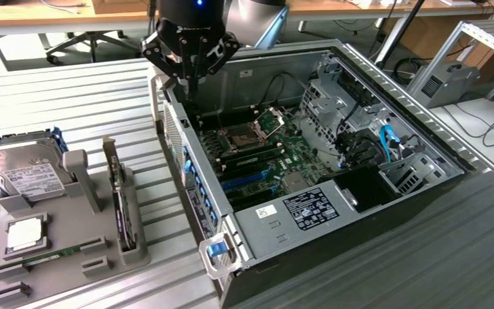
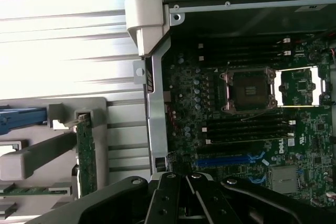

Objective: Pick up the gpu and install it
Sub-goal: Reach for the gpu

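- gpu (image 1: 123,206) stands edge-on in the grey holder (image 1: 80,170), just beside the computer case (image 1: 197,193); nothing grips it.
- End effector (image 1: 188,80) hangs over a corner of the case wall, well apart from the gpu. It is empty, with fingers seemingly pinched together, though the tips are hard to read.
- Risk: narrow fingers would strike the card's top edge rather than straddle it.
- Risk: descending here clips the case wall or motherboard (image 2: 241,129).
- Risk: the hard drive (image 1: 24,174), farther from the case, could be grabbed by mistake.
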Tool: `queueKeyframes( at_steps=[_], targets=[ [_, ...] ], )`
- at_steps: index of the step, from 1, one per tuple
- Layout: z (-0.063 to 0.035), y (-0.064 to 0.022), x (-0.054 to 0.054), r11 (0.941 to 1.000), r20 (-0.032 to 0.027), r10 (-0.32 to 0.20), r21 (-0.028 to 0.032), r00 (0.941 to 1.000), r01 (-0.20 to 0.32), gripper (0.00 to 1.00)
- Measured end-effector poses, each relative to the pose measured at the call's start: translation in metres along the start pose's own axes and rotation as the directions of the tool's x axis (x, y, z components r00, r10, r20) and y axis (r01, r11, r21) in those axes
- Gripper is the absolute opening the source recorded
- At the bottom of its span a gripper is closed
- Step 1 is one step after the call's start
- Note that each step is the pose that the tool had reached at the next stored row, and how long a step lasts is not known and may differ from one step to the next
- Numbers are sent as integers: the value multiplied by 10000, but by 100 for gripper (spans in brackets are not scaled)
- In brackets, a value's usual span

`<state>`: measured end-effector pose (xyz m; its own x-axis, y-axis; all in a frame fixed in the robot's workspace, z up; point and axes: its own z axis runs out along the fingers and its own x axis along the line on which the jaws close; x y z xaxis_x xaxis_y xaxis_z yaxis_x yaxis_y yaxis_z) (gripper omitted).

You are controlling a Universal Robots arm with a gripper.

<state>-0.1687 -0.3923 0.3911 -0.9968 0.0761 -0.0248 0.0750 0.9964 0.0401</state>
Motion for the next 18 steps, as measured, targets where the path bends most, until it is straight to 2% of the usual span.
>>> queueKeyframes(
  at_steps=[18],
  targets=[
    [-2,-5,62,10000,0,0,0,10000,0,11]
  ],
)
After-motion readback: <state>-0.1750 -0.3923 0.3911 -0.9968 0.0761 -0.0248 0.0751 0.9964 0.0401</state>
